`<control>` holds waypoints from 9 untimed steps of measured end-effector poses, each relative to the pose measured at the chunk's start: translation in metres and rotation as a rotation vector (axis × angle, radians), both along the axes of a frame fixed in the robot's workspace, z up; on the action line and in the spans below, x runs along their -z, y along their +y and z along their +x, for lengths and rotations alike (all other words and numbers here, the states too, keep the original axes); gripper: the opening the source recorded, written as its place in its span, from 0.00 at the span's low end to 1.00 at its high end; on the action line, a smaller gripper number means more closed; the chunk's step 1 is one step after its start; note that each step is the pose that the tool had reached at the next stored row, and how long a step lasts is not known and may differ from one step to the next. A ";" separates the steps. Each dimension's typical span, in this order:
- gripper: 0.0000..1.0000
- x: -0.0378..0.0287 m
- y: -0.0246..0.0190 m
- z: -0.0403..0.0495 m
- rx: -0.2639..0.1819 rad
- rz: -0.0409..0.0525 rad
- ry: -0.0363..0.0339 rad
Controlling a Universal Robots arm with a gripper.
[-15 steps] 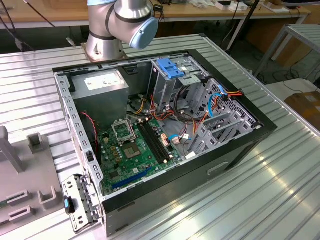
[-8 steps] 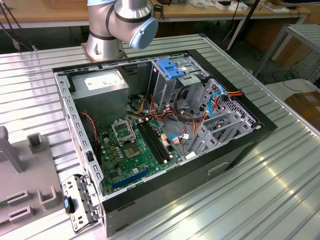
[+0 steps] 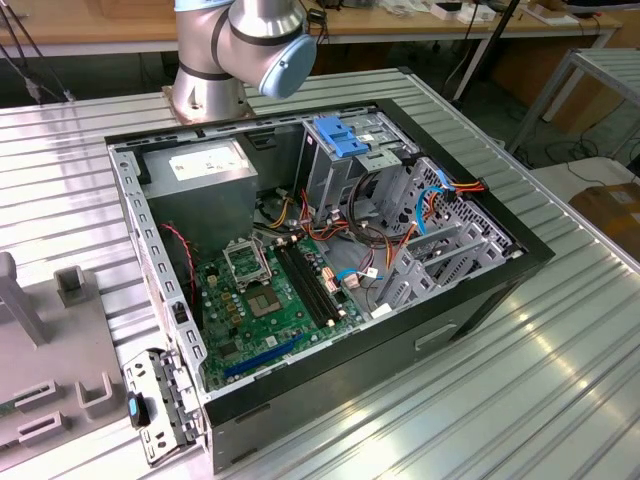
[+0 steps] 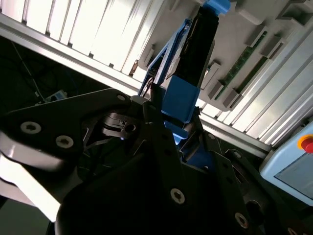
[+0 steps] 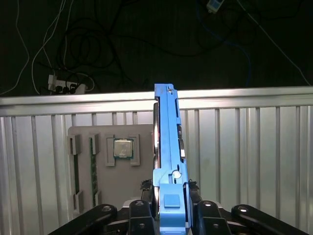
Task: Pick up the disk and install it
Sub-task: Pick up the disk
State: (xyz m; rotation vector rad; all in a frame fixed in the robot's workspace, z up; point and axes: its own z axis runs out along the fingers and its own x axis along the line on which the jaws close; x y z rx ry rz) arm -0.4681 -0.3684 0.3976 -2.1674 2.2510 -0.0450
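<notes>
My jaws are clamped on one end of the disk (image 5: 167,127), held above the ribbed table (image 5: 244,147). Its long axis points straight out from me (blue rail edge-on). The open computer case (image 3: 330,250) lies on the table.

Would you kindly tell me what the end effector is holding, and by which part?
The end effector holds the disk, gripped across its flat faces at the end bearing the blue tab.
</notes>
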 end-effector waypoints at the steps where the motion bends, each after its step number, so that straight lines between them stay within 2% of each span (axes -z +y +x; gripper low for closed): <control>1: 0.37 0.0000 0.0000 0.0000 0.000 0.0000 -0.0001; 9: 0.37 0.0000 0.0000 0.0003 0.000 0.0000 0.0000</control>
